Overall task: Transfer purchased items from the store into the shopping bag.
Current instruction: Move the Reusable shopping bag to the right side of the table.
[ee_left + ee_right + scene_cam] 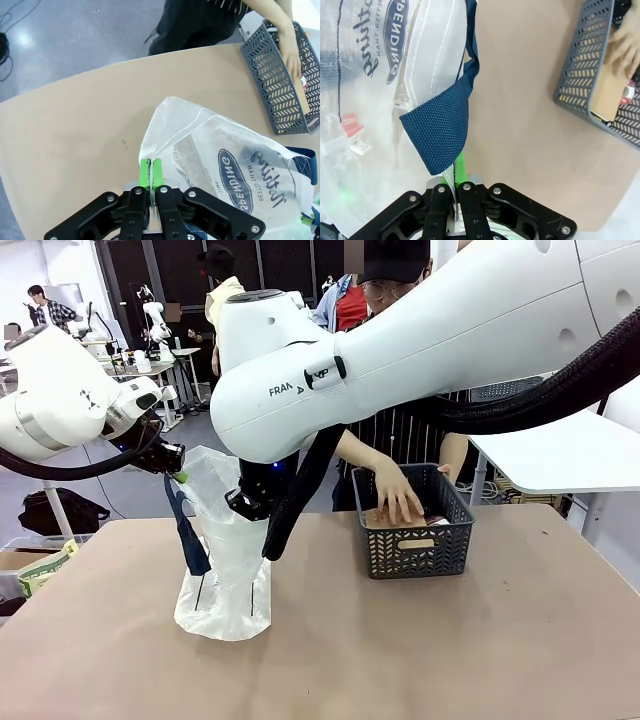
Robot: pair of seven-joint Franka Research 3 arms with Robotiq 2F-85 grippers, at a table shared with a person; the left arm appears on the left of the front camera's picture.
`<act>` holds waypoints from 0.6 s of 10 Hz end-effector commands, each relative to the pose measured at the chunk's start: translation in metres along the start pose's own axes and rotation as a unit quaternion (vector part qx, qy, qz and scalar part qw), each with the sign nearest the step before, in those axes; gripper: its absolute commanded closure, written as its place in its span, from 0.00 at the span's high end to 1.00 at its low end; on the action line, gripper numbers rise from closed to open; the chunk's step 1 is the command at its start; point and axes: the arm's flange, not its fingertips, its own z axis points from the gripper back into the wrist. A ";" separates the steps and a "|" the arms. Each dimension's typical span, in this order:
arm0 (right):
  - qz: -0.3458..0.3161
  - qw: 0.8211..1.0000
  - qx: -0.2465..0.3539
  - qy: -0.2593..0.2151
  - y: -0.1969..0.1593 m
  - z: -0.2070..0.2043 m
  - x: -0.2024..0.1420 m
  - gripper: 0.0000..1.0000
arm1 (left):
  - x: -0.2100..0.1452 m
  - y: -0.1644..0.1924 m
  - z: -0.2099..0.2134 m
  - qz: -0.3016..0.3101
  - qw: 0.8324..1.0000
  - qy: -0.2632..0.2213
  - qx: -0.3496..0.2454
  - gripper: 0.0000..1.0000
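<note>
The shopping bag (pixel 225 570) stands on the table, translucent with navy straps and an oval logo. My left gripper (pixel 178 473) is shut on its rim on the left; the green pads (pixel 151 172) pinch the plastic. On the opposite rim my right gripper (pixel 250 503) is shut too, its pads (pixel 458 167) clamped beside the navy strap (pixel 442 132). The bag's mouth is held apart between them. To the right sits the store (pixel 415 528), a dark grey lattice basket. A person's hand (pixel 398 502) reaches into it and rests on a tan box (pixel 607 95). A red-and-white item (pixel 630 92) peeks out beside it.
The right arm's big white link (pixel 400 350) crosses the upper middle of the front view and hides part of the person. A white table (pixel 570 455) stands behind at the right. Bare tabletop (pixel 450 650) lies in front of the bag and the basket.
</note>
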 end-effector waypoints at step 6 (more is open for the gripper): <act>0.006 1.000 0.004 -0.003 0.000 0.001 0.000 0.00 | -0.004 0.002 0.004 0.007 1.000 -0.002 -0.001 0.00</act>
